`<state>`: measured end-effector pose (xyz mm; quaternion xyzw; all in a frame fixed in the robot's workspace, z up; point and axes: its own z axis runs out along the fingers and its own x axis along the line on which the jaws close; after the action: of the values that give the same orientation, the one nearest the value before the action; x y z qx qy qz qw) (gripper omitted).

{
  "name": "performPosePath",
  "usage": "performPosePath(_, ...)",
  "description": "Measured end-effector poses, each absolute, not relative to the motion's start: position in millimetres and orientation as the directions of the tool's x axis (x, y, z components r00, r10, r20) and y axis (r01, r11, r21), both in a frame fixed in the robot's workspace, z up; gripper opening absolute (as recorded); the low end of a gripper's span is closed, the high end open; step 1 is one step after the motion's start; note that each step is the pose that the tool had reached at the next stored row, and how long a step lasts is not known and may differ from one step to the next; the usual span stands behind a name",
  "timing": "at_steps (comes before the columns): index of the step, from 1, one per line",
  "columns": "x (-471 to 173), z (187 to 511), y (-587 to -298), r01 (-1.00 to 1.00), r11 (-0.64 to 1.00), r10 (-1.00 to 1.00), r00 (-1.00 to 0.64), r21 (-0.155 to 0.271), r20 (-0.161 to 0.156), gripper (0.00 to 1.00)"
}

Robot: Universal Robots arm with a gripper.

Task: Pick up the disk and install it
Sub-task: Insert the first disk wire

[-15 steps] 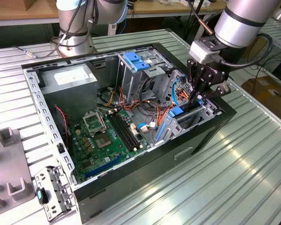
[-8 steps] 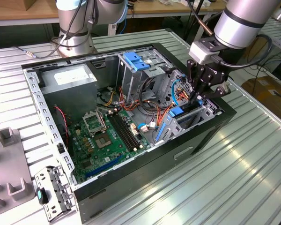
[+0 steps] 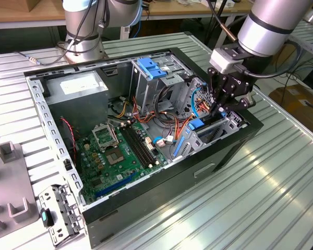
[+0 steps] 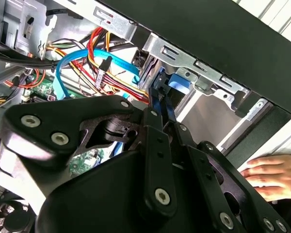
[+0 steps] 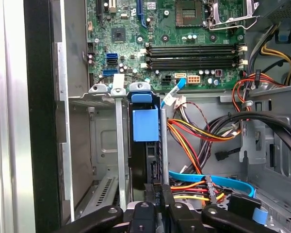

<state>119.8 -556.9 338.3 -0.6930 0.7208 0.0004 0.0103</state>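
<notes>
One open computer case (image 3: 57, 112), black, lying on its side on a ribbed metal table (image 3: 261, 187). Contents and attendant items as follows.

Gripper (image 3: 217, 111): black, on a silver arm, lowered into the case's front corner at the exterior view's right. In the first wrist view its fingers (image 5: 166, 204) stand nearly together, pressed against the near edge of the disk (image 5: 145, 141); the gap between them is a narrow one, taken up by that edge.

Disk: dark drive in a bright blue carrier, standing on edge in the silver drive bay (image 5: 117, 145) directly ahead of the fingertips, partway down its slot. Its blue tab shows in the second wrist view (image 4: 177, 82) just beyond the finger ends.

Motherboard (image 5: 174, 39): green, beyond the bay from the gripper, with black memory slots (image 5: 194, 56).

Cables: red, orange and yellow bundle (image 5: 194, 136) beside the gripper, with a flat light-blue cable (image 5: 218, 182) close by it.

Tall silver cage with wide light-blue latch (image 3: 148, 67): well away from the gripper, deeper in the case.

A person's hand (image 4: 271, 174): resting outside the case wall, near the gripper.
</notes>
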Motion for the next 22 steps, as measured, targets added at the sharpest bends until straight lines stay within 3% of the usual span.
performPosePath(6,119.8,337.4,-557.1,-0.999,0.040,-0.999,-0.040,-0.014,-0.017,0.17)
performPosePath(8,119.8,337.7,-557.2,-0.999,0.040,-0.999,-0.040,-0.014,-0.017,0.18)
performPosePath(9,120.1,340.1,-557.1,-0.999,0.040,-0.999,-0.040,-0.014,-0.017,0.25)
performPosePath(14,120.4,349.0,-557.1,-0.999,0.040,-0.999,-0.040,-0.014,-0.017,0.25)
performPosePath(15,120.4,349.2,-557.2,-0.999,0.040,-0.999,-0.040,-0.014,-0.017,0.23)
performPosePath(16,120.4,349.4,-557.1,-0.999,0.040,-0.999,-0.040,-0.014,-0.017,0.11)
performPosePath(22,120.4,349.9,-557.1,-0.999,0.040,-0.999,-0.040,-0.014,-0.017,0.11)
